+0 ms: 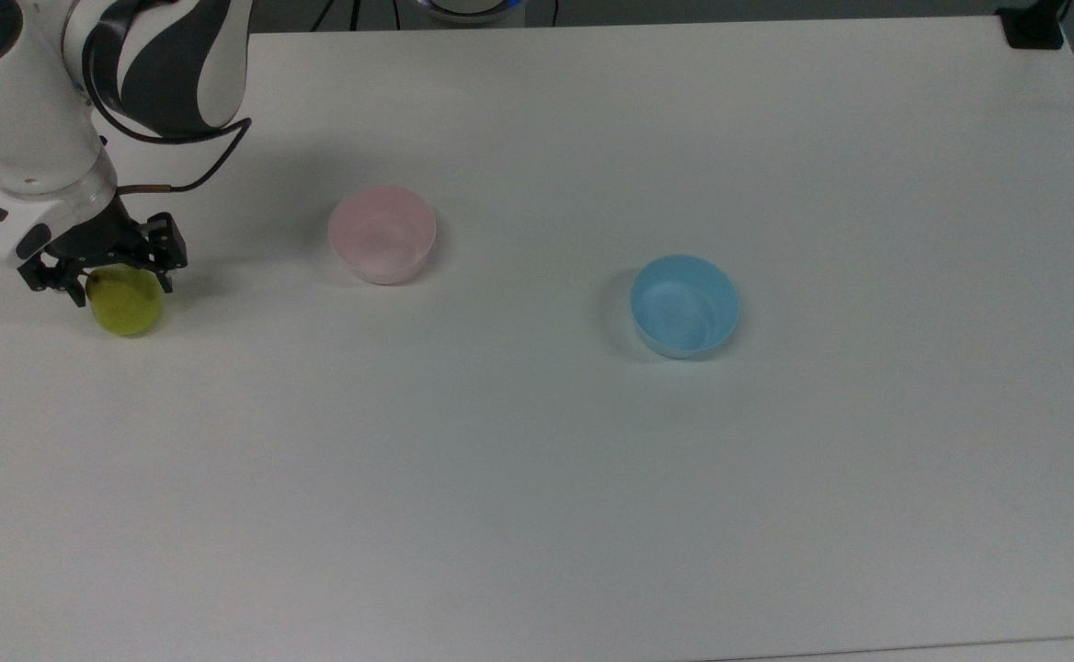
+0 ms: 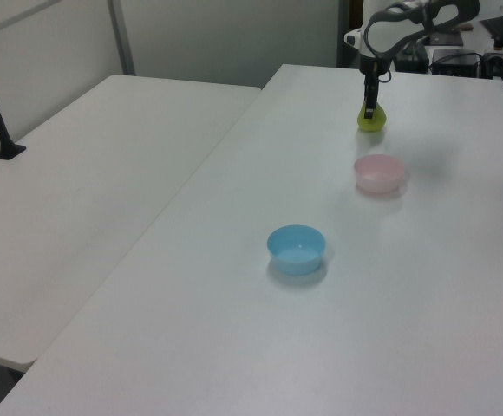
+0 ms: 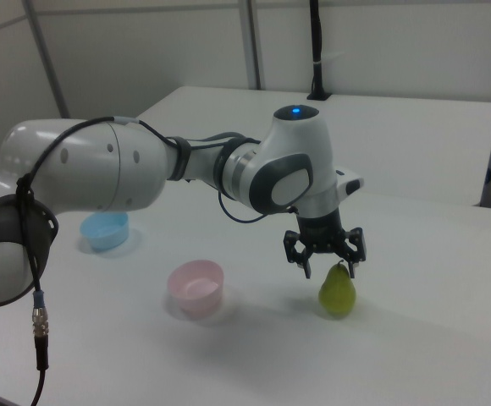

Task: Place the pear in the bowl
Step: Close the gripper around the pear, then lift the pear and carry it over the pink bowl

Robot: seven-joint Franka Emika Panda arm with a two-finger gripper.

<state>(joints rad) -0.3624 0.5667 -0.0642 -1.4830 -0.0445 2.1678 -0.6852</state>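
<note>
A lab: plain white tables (image 2: pixel 104 173), partition walls (image 3: pixel 186 51), cabled equipment (image 2: pixel 460 56) behind.

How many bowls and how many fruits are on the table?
Bowls: 2, a pink bowl and a blue bowl
Fruits: 1, a pear
Total: 3

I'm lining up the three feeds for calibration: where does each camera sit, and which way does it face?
Top view: overhead, looking down; the gripper straddles the pear.
Left view: past the blue bowl, looking along the table toward the arm.
Right view: raised above the table at the opposite end, arm in front.
All share the pear, the pink bowl and the blue bowl.
</note>
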